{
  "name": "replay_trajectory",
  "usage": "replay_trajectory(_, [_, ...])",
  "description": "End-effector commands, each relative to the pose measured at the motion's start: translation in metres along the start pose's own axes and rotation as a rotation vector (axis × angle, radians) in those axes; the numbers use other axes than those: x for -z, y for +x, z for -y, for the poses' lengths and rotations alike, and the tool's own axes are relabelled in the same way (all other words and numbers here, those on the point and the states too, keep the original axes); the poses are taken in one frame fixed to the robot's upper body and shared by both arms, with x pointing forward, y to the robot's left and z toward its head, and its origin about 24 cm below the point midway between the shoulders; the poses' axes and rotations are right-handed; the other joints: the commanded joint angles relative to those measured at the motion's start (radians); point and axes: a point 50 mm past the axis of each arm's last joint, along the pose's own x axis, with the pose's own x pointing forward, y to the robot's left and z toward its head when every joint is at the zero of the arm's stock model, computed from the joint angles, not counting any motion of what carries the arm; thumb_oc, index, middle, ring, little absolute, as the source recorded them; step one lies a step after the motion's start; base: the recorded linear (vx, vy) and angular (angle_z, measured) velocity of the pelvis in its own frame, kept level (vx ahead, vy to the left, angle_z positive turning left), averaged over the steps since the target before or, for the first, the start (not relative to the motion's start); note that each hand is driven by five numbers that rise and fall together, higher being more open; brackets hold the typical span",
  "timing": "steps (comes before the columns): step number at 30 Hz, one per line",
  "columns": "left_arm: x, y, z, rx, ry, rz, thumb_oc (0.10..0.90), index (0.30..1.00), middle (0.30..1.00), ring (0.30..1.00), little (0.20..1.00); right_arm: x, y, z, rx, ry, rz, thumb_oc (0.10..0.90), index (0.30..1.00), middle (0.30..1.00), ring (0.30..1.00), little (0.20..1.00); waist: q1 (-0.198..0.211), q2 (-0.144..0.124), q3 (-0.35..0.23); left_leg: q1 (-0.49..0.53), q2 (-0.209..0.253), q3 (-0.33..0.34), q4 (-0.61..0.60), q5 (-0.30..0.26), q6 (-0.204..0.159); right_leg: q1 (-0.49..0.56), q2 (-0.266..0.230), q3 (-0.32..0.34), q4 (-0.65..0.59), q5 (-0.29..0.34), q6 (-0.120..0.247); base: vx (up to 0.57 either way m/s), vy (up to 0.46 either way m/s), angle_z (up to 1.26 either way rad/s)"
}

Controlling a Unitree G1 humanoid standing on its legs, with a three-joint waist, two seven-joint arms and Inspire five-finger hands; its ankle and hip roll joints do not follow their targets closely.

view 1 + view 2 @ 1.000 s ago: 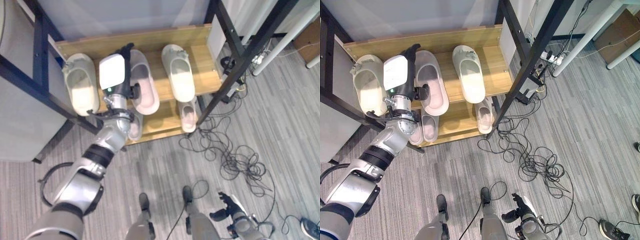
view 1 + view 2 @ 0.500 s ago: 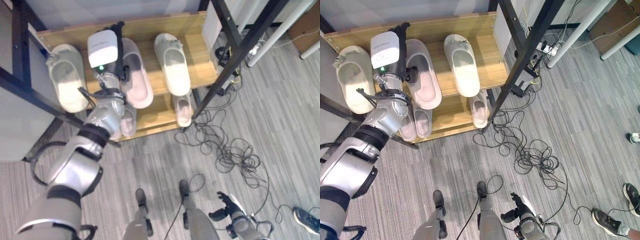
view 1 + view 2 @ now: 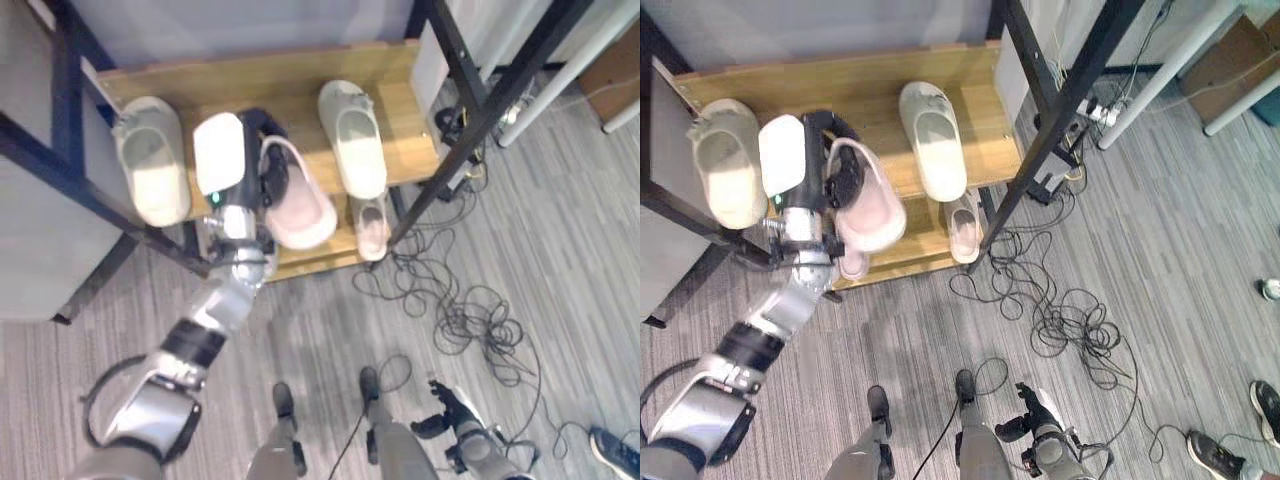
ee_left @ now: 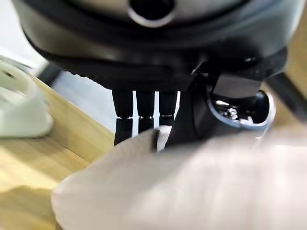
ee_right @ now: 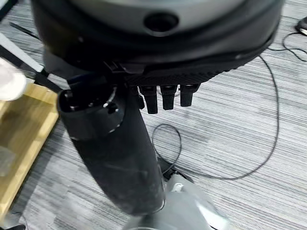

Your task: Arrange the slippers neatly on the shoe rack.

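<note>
Shoe rack across the upper middle of the left eye frame. On its top shelf, one slipper at upper left, another slipper right of centre. Between them, a held slipper clasped in the left hand, raised before the shelf's front edge. On the lower shelf, a small slipper. Right hand at lower right, above the floor.

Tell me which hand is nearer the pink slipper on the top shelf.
Left. The left hand has its fingers curled round the pink slipper, holding it; the right hand hangs low over the floor, far from it.
</note>
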Motion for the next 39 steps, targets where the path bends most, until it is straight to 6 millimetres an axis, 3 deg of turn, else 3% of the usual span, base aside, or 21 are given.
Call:
replay_trajectory(1, [-0.048, 0.02, -0.024, -0.115, -0.084, 0.294, 0.4, 0.3, 0.3, 0.3, 0.3, 0.025, -0.005, 0.019, 0.093, 0.044, -0.084, 0.8, 0.9, 0.9, 0.9, 0.9, 0.049, 0.064, -0.034, 0.054, -0.022, -0.102, -0.006, -0.12, 0.019, 0.062, 0.009, -0.076, 0.042, -0.125, 0.053, 0.03, -0.053, 0.02])
replay_trajectory(5, [-0.05, -0.017, -0.025, -0.035, -0.147, 0.356, 0.4, 0.3, 0.3, 0.3, 0.3, 0.026, -0.005, 0.017, 0.103, 0.086, -0.106, 0.8, 0.9, 0.9, 0.9, 0.9, 0.076, 0.067, -0.072, 0.106, -0.02, -0.111, 0.003, -0.137, 0.021, 0.113, 0.01, -0.083, 0.046, -0.146, 0.047, 0.02, -0.039, 0.1])
replay_trajectory(7, [-0.049, -0.019, -0.026, -0.032, -0.146, 0.354, 0.4, 0.3, 0.3, 0.3, 0.3, 0.027, -0.006, 0.016, 0.101, 0.084, -0.107, 0.8, 0.9, 0.9, 0.9, 0.9, 0.075, 0.067, -0.072, 0.111, -0.02, -0.11, 0.002, -0.138, 0.021, 0.118, 0.01, -0.083, 0.045, -0.147, 0.047, 0.0, -0.021, 0.1])
replay_trajectory(9, [-0.05, -0.048, -0.021, 0.073, -0.226, 0.366, 0.4, 0.3, 0.3, 0.3, 0.3, 0.025, -0.006, 0.02, 0.125, 0.135, -0.098, 0.8, 0.9, 0.9, 0.9, 0.9, 0.092, 0.07, -0.089, 0.126, -0.021, -0.124, 0.053, -0.154, 0.026, 0.154, 0.004, -0.084, 0.061, -0.159, 0.038, -0.02, -0.075, 0.17])
replay_trajectory(12, [-0.049, -0.074, -0.013, 0.183, -0.329, 0.333, 0.4, 0.3, 0.3, 0.3, 0.3, 0.03, -0.008, 0.017, 0.123, 0.15, -0.107, 0.8, 0.9, 0.9, 0.9, 0.9, 0.1, 0.071, -0.108, 0.159, -0.021, -0.129, 0.08, -0.177, 0.032, 0.195, 0.001, -0.079, 0.06, -0.171, 0.035, 0.03, -0.06, 0.08])
replay_trajectory(14, [-0.05, -0.084, -0.01, 0.234, -0.416, 0.291, 0.4, 0.3, 0.3, 0.3, 0.3, 0.031, -0.01, 0.016, 0.127, 0.165, -0.11, 0.8, 0.9, 0.9, 0.9, 0.9, 0.101, 0.073, -0.111, 0.166, -0.019, -0.129, 0.092, -0.183, 0.035, 0.207, 0.001, -0.078, 0.061, -0.173, 0.033, 0.0, -0.045, -0.02])
replay_trajectory(15, [-0.049, -0.099, -0.004, 0.307, -0.475, 0.257, 0.4, 0.3, 0.3, 0.3, 0.3, 0.032, -0.011, 0.016, 0.129, 0.179, -0.11, 0.8, 0.9, 0.9, 0.9, 0.9, 0.101, 0.077, -0.108, 0.18, -0.02, -0.129, 0.1, -0.19, 0.037, 0.212, -0.001, -0.074, 0.071, -0.174, 0.034, -0.03, -0.025, 0.03])
replay_trajectory(19, [-0.04, -0.119, 0.016, 0.43, -0.493, 0.167, 0.4, 0.3, 0.3, 0.3, 0.3, 0.024, -0.01, 0.02, 0.139, 0.173, -0.063, 0.8, 0.9, 0.9, 0.9, 0.9, 0.107, 0.09, -0.079, 0.192, -0.006, -0.103, 0.118, -0.206, 0.048, 0.19, 0.005, -0.091, 0.16, -0.199, 0.041, -0.08, -0.032, -0.07])
replay_trajectory(22, [-0.034, -0.128, 0.031, 0.498, -0.506, 0.102, 0.4, 0.3, 0.3, 0.3, 0.3, 0.006, -0.006, 0.022, 0.129, 0.119, 0.013, 0.8, 0.9, 0.9, 0.9, 0.9, 0.118, 0.111, -0.04, 0.173, 0.032, -0.065, 0.17, -0.218, 0.044, 0.092, -0.059, -0.2, 0.353, -0.199, 0.057, -0.19, -0.142, -0.58])
replay_trajectory(24, [-0.036, -0.128, 0.036, 0.525, -0.491, 0.122, 0.4, 0.3, 0.3, 0.3, 0.3, 0.002, -0.005, 0.021, 0.124, 0.098, 0.033, 0.8, 0.9, 0.9, 0.9, 0.9, 0.111, 0.111, -0.036, 0.154, 0.057, -0.074, 0.199, -0.221, 0.033, 0.088, -0.094, -0.178, 0.354, -0.188, 0.055, -0.08, -0.33, -0.81])
replay_trajectory(25, [-0.037, -0.127, 0.038, 0.527, -0.49, 0.124, 0.4, 0.3, 0.3, 0.3, 0.3, 0.002, -0.006, 0.019, 0.114, 0.082, 0.039, 0.8, 0.9, 0.9, 0.9, 0.9, 0.107, 0.099, -0.036, 0.14, 0.06, -0.083, 0.218, -0.222, 0.024, 0.105, -0.087, -0.145, 0.309, -0.205, 0.05, 0.01, -0.516, -0.26])
replay_trajectory(26, [-0.031, -0.126, 0.039, 0.513, -0.477, 0.1, 0.4, 0.3, 0.3, 0.3, 0.3, 0.004, -0.008, 0.016, 0.109, 0.11, 0.036, 0.8, 0.9, 0.9, 0.9, 0.9, 0.104, 0.082, -0.053, 0.138, 0.099, -0.089, 0.233, -0.214, 0.0, 0.122, -0.06, -0.113, 0.272, -0.228, 0.05, 0.06, -0.548, -0.22])
replay_trajectory(27, [-0.031, -0.128, 0.04, 0.527, -0.473, 0.103, 0.4, 0.3, 0.3, 0.3, 0.3, 0.006, -0.009, 0.016, 0.106, 0.113, 0.033, 0.8, 0.9, 0.9, 0.9, 0.9, 0.107, 0.077, -0.058, 0.132, 0.125, -0.087, 0.239, -0.198, -0.017, 0.137, -0.044, -0.122, 0.257, -0.246, 0.043, 0.07, -0.613, -0.15])
replay_trajectory(28, [-0.033, -0.127, 0.042, 0.529, -0.479, 0.105, 0.4, 0.3, 0.3, 0.3, 0.3, 0.009, -0.01, 0.017, 0.117, 0.133, 0.031, 0.8, 0.9, 0.9, 0.9, 0.9, 0.102, 0.07, -0.056, 0.101, 0.177, -0.07, 0.282, -0.137, -0.039, 0.165, -0.026, -0.145, 0.239, -0.26, 0.027, 0.0, -0.498, 0.07])
replay_trajectory(30, [-0.039, -0.129, 0.047, 0.551, -0.492, 0.115, 0.4, 0.3, 0.3, 0.3, 0.3, 0.014, -0.013, 0.02, 0.129, 0.15, 0.026, 0.8, 0.9, 0.9, 0.9, 0.9, 0.078, 0.07, -0.04, 0.033, 0.24, -0.047, 0.377, -0.077, -0.038, 0.204, 0.01, -0.206, 0.204, -0.268, -0.015, -0.06, -0.453, 0.46])
replay_trajectory(31, [-0.039, -0.13, 0.048, 0.559, -0.486, 0.114, 0.4, 0.3, 0.3, 0.3, 0.3, 0.016, -0.014, 0.022, 0.133, 0.144, 0.024, 0.8, 0.9, 0.9, 0.9, 0.9, 0.072, 0.063, -0.03, 0.014, 0.239, -0.03, 0.421, -0.082, -0.031, 0.211, 0.017, -0.218, 0.199, -0.273, -0.027, -0.01, -0.302, 0.88])
replay_trajectory(32, [-0.035, -0.131, 0.048, 0.56, -0.472, 0.102, 0.4, 0.3, 0.3, 0.3, 0.3, 0.013, -0.013, 0.021, 0.123, 0.133, 0.035, 0.8, 0.9, 0.9, 0.9, 0.9, 0.073, 0.061, -0.027, 0.021, 0.204, -0.038, 0.418, -0.133, -0.017, 0.213, 0.022, -0.215, 0.197, -0.281, -0.029, 0.04, -0.262, 0.64])
replay_trajectory(33, [-0.031, -0.132, 0.051, 0.557, -0.44, 0.094, 0.4, 0.3, 0.3, 0.3, 0.3, 0.007, -0.01, 0.022, 0.127, 0.127, 0.049, 0.8, 0.9, 0.9, 0.9, 0.9, 0.092, 0.058, -0.015, -0.018, 0.112, -0.075, 0.416, -0.183, -0.002, 0.213, 0.027, -0.21, 0.192, -0.282, -0.032, 0.07, -0.196, 0.24])
replay_trajectory(35, [-0.031, -0.133, 0.053, 0.563, -0.425, 0.1, 0.4, 0.3, 0.3, 0.3, 0.3, 0.006, -0.009, 0.023, 0.132, 0.128, 0.046, 0.8, 0.9, 0.9, 0.9, 0.9, 0.091, 0.061, -0.024, -0.06, 0.063, -0.029, 0.366, -0.17, 0.018, 0.204, 0.032, -0.227, 0.176, -0.278, -0.03, 0.09, -0.075, -0.07])
replay_trajectory(36, [-0.028, -0.134, 0.057, 0.563, -0.402, 0.088, 0.4, 0.3, 0.3, 0.3, 0.3, 0.0, -0.006, 0.02, 0.126, 0.101, 0.057, 0.8, 0.9, 0.9, 0.9, 0.9, 0.116, 0.078, -0.024, -0.101, 0.007, -0.01, 0.314, -0.129, 0.02, 0.207, 0.05, -0.219, 0.158, -0.28, -0.026, 0.15, 0.061, 0.05])
replay_trajectory(39, [-0.027, -0.133, 0.06, 0.554, -0.384, 0.08, 0.4, 0.3, 0.3, 0.3, 0.3, -0.006, -0.005, 0.017, 0.113, 0.071, 0.077, 0.8, 0.9, 0.9, 0.9, 0.9, 0.145, 0.086, -0.019, -0.112, -0.029, -0.062, 0.281, -0.106, 0.001, 0.216, 0.069, -0.193, 0.157, -0.289, -0.022, 0.13, 0.064, -0.26])
